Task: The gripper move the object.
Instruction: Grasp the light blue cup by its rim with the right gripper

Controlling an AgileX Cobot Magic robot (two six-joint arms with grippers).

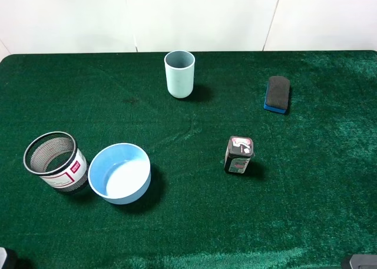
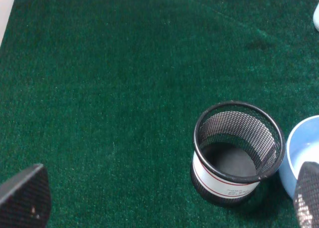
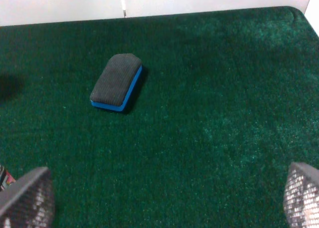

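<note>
The left claw (image 2: 164, 200) and right claw (image 3: 164, 198) gape empty, well apart from the tall cup (image 1: 179, 73) standing upright beyond the blue bowl (image 1: 123, 197), where a finger clipping its rim could topple it.

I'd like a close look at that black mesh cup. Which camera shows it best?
The left wrist view: the black mesh cup sits close, its mesh and white label clear. The exterior high view shows it whole but smaller, beside the blue bowl. The right wrist view misses it.
</note>
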